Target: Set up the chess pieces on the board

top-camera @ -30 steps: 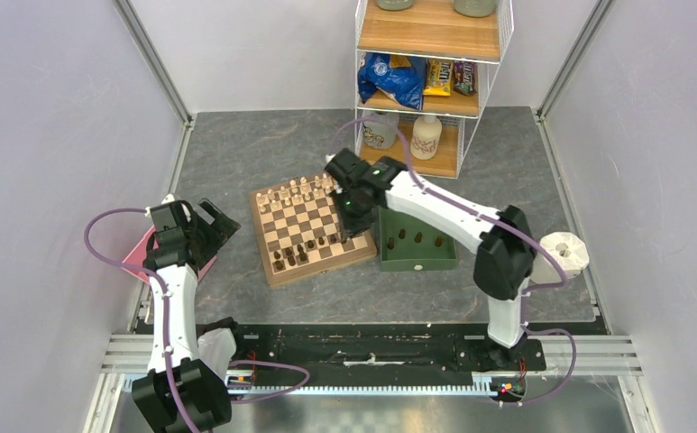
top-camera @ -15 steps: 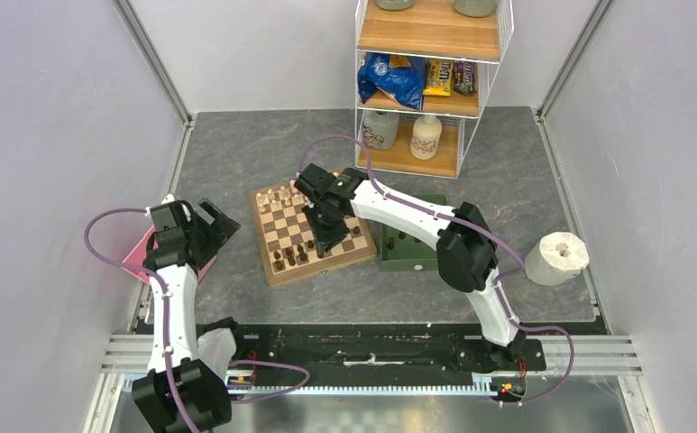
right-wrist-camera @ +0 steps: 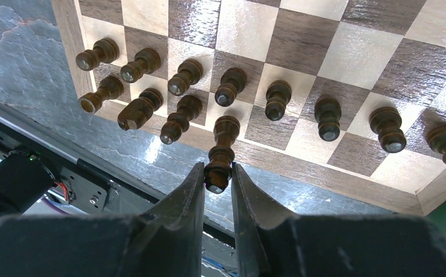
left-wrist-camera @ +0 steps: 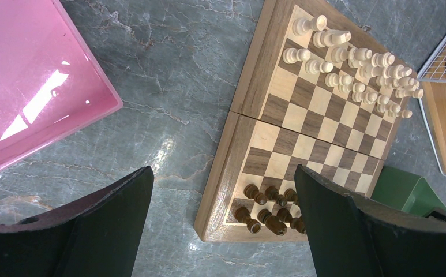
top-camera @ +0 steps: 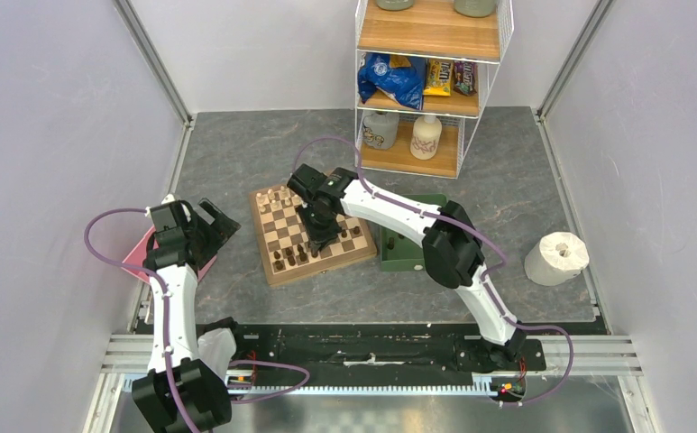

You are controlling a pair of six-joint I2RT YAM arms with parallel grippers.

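- While the left claw (top-camera: 211, 221) hangs released and idle, jaws wide apart, above the tabletop (top-camera: 236, 149) between the pink tray (left-wrist-camera: 30, 86) and the board (left-wrist-camera: 257, 69), it takes no part in the present step.
- On the board, the cream chessmen (left-wrist-camera: 353, 63) fill the far rows. The dark chessmen (right-wrist-camera: 278, 98) stand in the near rows: one full row, with a few more behind it towards the left corner.
- The right claw (right-wrist-camera: 216, 170) is clenched on the head of one dark piece (right-wrist-camera: 223, 138), which is upright over the nearest row, just beside the pieces already there. I judge the step to be placing this piece on its back-row square.
- I cannot tell if its base already touches the wood. The next move calls for a gentle lowering until it sits flat, a small opening of the jaws, then a straight lift, because the neighbours are close and easy to knock.
- The green tray (top-camera: 398, 254) lies just right of the board, partly under the right arm.
- Only the right wrist view shows the grip. In the top view the arm hides it, but this view gives the whole layout. The left wrist view shows the cream rows clearly.
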